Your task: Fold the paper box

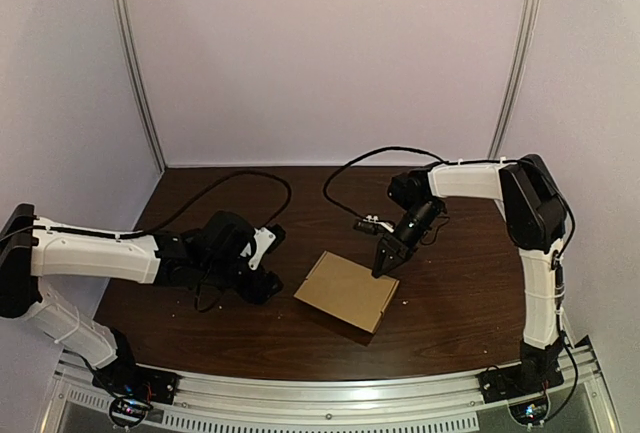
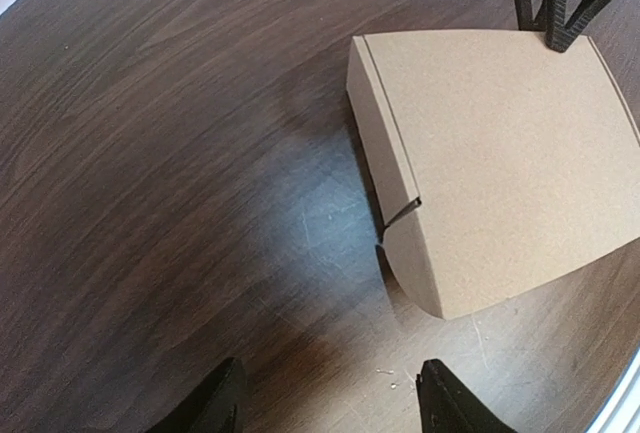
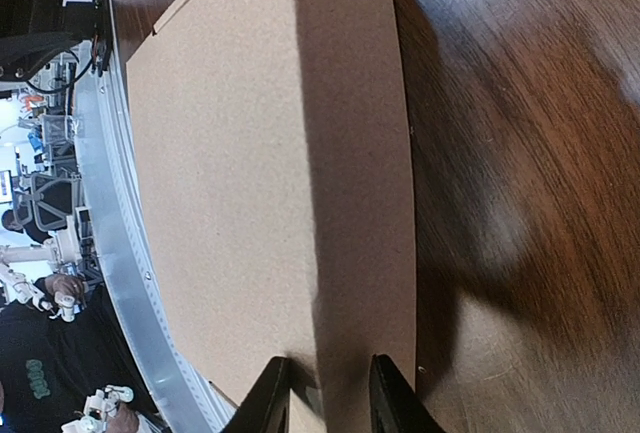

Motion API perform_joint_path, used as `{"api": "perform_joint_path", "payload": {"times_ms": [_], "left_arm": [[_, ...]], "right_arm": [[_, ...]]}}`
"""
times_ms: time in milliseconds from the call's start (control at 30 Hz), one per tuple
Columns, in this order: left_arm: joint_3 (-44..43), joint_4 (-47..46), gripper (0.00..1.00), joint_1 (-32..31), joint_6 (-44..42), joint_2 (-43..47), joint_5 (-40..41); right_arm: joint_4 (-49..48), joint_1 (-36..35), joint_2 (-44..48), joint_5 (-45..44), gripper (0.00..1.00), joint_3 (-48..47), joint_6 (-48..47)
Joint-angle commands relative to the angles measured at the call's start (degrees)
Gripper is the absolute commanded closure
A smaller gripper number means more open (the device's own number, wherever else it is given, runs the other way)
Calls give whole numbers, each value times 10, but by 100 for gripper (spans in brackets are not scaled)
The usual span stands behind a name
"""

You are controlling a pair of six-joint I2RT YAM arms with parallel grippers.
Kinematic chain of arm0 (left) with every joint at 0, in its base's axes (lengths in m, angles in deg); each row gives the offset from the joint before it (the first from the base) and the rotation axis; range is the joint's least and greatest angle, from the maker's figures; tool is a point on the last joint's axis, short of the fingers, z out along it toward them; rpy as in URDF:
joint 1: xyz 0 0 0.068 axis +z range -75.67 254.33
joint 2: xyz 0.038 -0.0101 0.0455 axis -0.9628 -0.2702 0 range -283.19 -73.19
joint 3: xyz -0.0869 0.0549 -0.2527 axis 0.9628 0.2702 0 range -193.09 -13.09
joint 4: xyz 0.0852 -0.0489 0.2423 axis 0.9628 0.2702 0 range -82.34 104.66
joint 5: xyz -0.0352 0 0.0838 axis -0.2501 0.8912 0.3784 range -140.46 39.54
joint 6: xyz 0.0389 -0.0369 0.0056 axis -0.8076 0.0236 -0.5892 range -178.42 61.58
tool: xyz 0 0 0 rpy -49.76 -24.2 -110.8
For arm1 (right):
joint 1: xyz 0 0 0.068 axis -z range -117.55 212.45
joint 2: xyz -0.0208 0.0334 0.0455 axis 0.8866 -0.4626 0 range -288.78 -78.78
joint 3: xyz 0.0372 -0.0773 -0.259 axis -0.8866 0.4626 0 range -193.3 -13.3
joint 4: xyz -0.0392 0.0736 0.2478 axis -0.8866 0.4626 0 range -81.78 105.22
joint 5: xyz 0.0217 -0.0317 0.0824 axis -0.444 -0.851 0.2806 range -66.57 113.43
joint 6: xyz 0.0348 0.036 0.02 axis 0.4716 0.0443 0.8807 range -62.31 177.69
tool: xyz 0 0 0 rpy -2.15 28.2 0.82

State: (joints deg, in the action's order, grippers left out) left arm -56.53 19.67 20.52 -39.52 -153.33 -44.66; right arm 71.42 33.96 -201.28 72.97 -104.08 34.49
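Paper box (image 1: 347, 291) folded shut, lying flat and askew on the dark wooden bench (image 1: 455, 303), toward its near edge between the two arms. Right tool (image 1: 385, 261) nearly closed, only a narrow gap between the fingers (image 3: 264, 403), tips down on the box's top at its far edge, that edge between the fingers. Left tool (image 2: 330, 415) spread wide and empty, low over the bench just beside the box's left side, not touching it.

Dark wood table (image 1: 450, 313); cardboard box (image 1: 347, 291) flat mid-table; specks (image 2: 392, 381), possibly crumbs.
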Motion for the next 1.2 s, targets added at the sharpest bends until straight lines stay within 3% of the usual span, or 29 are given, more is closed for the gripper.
{"api": "perform_joint_path", "payload": {"times_ms": [0, 333, 800, 1167], "left_arm": [[5, -40, 39, -1, 6, 6, -30], [45, -81, 38, -2, 1, 64, -1], [68, -184, 38, -1, 18, -11, -20], [71, -217, 38, -2, 22, -27, -35]], "right_arm": [[-7, 18, -33, 3, 72, -10, 16], [-15, 44, -34, -18, 74, -7, 20], [-19, 89, -34, -73, 73, -8, 16], [1, 159, -66, 4, 76, -26, 19]]}}
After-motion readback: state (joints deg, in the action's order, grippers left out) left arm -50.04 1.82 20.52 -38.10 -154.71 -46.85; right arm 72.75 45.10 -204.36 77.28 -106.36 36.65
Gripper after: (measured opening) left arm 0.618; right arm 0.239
